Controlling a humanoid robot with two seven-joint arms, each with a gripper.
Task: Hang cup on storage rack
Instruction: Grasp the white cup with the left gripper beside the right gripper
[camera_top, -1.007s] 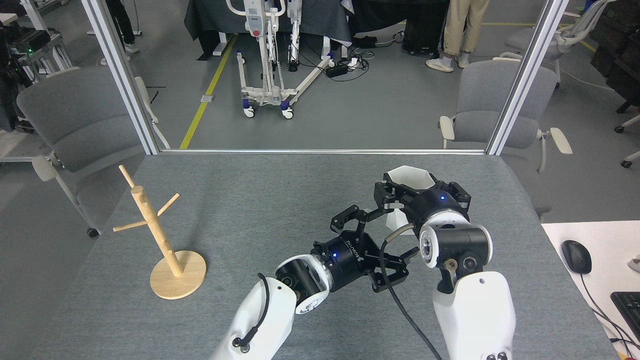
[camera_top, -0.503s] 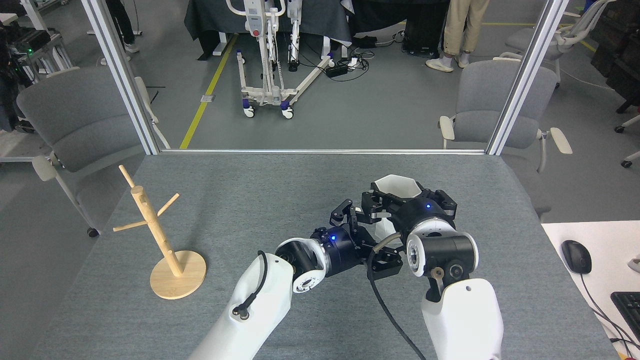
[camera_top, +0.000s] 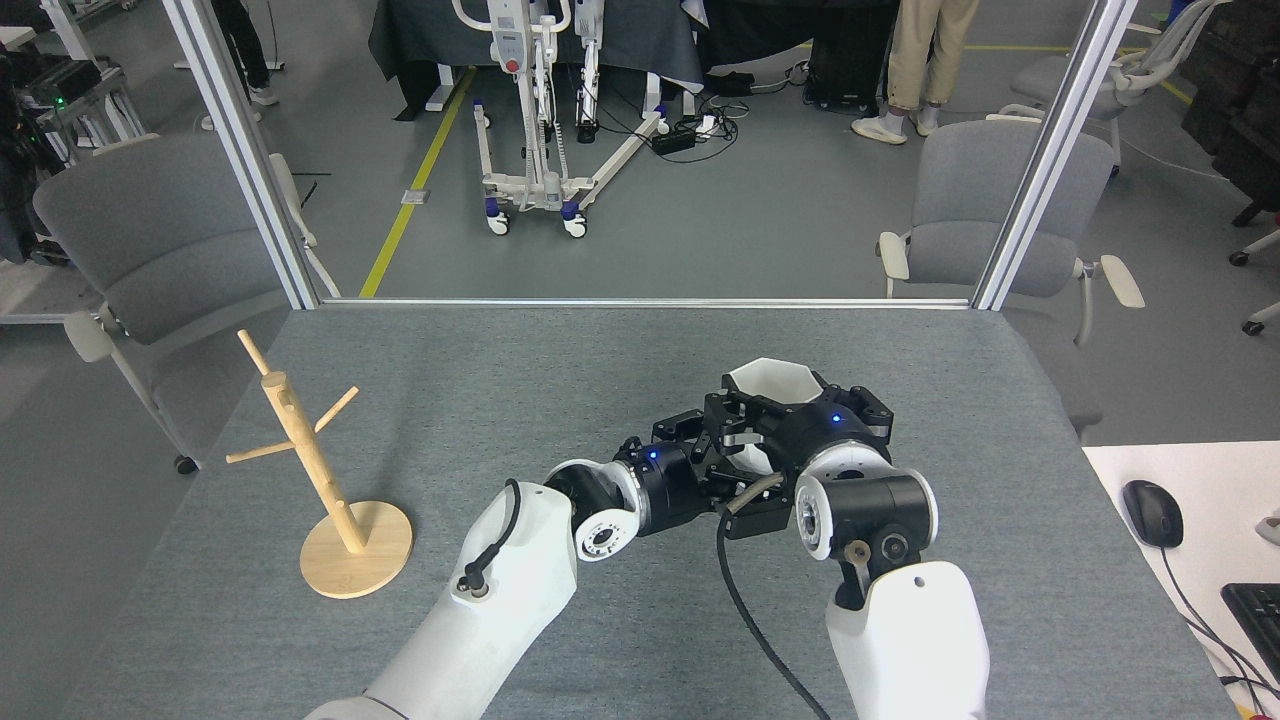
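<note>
The white cup (camera_top: 772, 380) is held upright above the centre-right of the grey desk (camera_top: 520, 380), its hexagonal rim facing up and its lower half hidden behind black gripper parts. The right gripper (camera_top: 790, 412) is wrapped around it, dark fingers clamped on either side of the faceted body, a blue light glowing on the wrist just behind. The left gripper (camera_top: 712, 455) comes in from seven o'clock of the cup and is tucked right up against the cup's lower left side. Its fingers are tangled in with the other gripper's dark frame, so I cannot tell whether it is open or closed. A black cable (camera_top: 745, 610) loops down between the two white forearms. Far off at nine o'clock, well apart from all this, the wooden rack (camera_top: 318, 470) stands on its round base near the desk's left edge, pole leaning slightly, pegs bare.
</note>
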